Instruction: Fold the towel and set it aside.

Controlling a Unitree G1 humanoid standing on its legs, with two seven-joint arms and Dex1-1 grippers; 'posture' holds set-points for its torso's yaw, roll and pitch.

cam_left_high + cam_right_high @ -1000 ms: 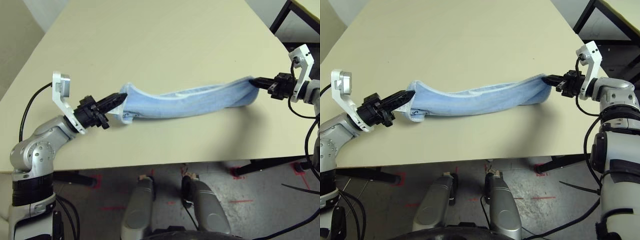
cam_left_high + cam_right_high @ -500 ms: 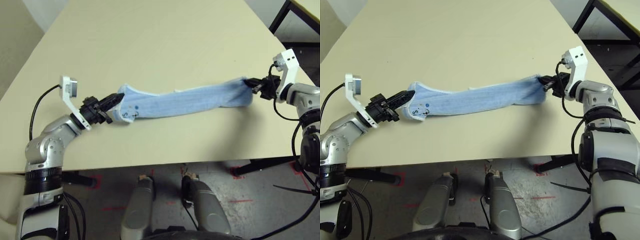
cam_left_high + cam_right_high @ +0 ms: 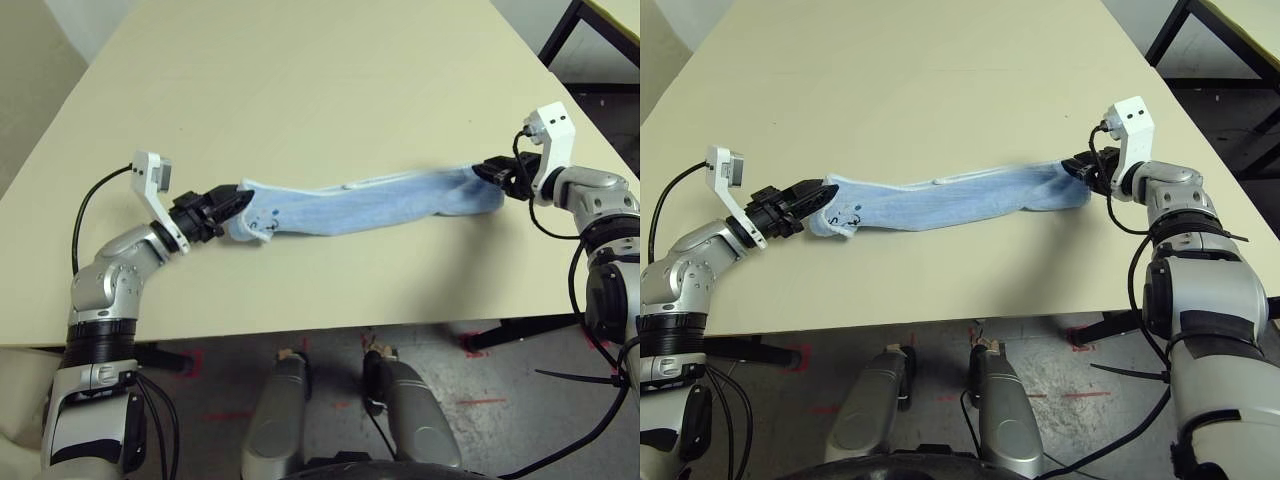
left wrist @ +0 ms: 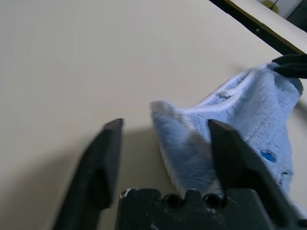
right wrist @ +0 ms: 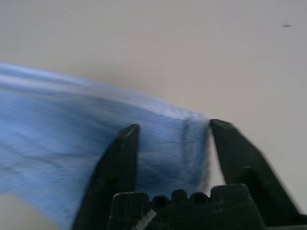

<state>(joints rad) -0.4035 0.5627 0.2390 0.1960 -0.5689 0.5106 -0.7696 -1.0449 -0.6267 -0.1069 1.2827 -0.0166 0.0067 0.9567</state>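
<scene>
The towel lay stretched in a long, narrow band across the near part of the table, one end at each gripper. The left gripper had its fingers apart, the cloth's corner resting loosely against one of them; the right gripper also stood spread, the towel's other end lying between its fingers. The lengthwise fold appeared finished and the cloth let go. The next move would likely call for regrasping the ends to bring them together. The near table edge ran close below the towel, while broad bare tabletop lay beyond it.
</scene>
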